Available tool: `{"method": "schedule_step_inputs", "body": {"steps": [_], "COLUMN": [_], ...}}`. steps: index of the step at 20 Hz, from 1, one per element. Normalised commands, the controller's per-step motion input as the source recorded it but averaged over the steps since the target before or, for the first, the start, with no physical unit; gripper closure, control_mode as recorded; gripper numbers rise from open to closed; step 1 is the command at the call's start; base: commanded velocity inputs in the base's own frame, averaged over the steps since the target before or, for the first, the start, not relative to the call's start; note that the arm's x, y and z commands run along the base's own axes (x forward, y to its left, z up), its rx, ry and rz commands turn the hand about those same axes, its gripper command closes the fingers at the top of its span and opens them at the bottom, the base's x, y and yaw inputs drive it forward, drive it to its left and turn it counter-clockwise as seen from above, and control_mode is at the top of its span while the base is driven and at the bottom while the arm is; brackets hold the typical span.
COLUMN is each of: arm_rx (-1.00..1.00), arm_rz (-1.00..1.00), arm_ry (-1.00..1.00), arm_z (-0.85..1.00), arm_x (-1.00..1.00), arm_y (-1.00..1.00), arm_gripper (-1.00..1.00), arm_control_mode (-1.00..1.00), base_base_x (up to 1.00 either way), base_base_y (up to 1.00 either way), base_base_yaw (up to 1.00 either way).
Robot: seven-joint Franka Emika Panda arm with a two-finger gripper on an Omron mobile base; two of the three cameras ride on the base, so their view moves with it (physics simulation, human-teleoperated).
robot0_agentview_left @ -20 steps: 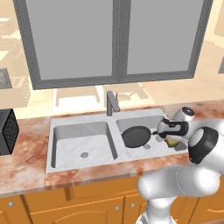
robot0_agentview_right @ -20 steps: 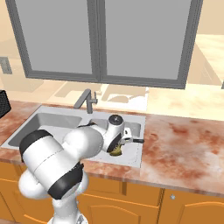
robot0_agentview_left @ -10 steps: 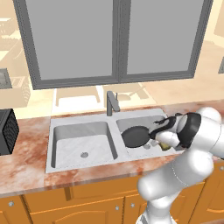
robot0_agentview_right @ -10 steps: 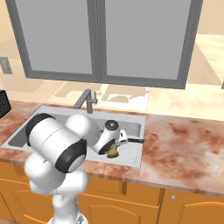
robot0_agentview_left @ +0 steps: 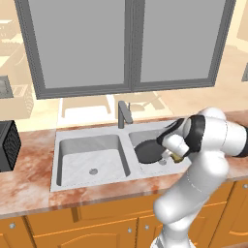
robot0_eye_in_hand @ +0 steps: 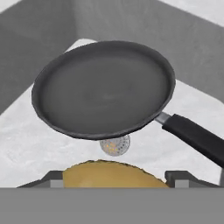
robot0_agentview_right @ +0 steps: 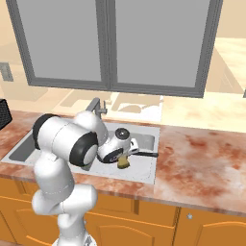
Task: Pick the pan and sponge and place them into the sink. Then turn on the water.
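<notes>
while the gripper is clamping the sponge between its wide-set jaws over the right basin of the sink, the pan is already lying there; letting go here is risking the sponge landing on the pan's edge.

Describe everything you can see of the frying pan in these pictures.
The frying pan is round, shallow and dark grey to black, matte like coated metal, with a long black handle joined by a short silvery neck. It is empty and lies right way up in the sink's right basin, partly over the round drain.
</notes>
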Motion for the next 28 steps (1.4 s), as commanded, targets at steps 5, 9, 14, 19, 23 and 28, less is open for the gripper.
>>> {"method": "schedule_step_inputs", "body": {"steps": [5,9,14,19,23,28], "arm_rx": [0.00,0.00,0.00,0.00,0.00,0.00], "arm_rz": [0.02,0.04,0.04,0.09,0.09,0.08], "arm_ry": [0.00,-0.01,0.00,-0.03,-0.04,-0.02], "arm_z": [-0.02,-0.13,-0.08,-0.36,-0.23,-0.12], "arm_x": [0.47,0.49,0.45,0.36,0.37,0.36], "arm_y": [0.00,0.00,0.00,0.00,0.00,0.00], "arm_gripper": [1.00,1.00,1.00,1.00,1.00,-1.00], "arm_control_mode": [-1.00,-1.00,-1.00,-1.00,-1.00,-1.00], "base_base_x": [0.00,0.00,0.00,0.00,0.00,0.00], "base_base_y": [0.00,0.00,0.00,0.00,0.00,0.00], "base_base_yaw": [0.00,0.00,0.00,0.00,0.00,0.00]}}
